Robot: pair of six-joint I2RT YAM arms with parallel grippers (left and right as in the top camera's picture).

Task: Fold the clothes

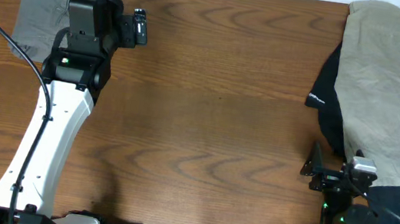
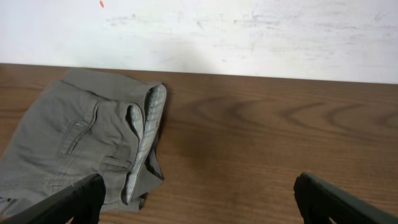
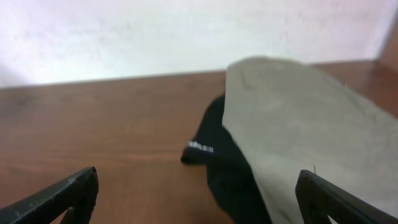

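The right gripper (image 3: 198, 190) holds its two dark fingers (image 3: 68, 193) wide apart with nothing between them, and beyond them, toward the far right corner of the wooden table (image 3: 93, 124), a wrinkled khaki-beige garment (image 3: 305, 118) lies over a black garment (image 3: 227, 165) whose small white lettering (image 3: 201, 148) shows near its left tip.

Bright, even light from above; faint soft shadows on table (image 1: 205, 128). Far wall (image 2: 249, 31) washed out w/ glare. Right wrist view blurry; left wrist & overhead sharp.

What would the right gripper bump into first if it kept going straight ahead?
The right gripper would likely meet the far wall first, passing above the garments; depth is unclear.
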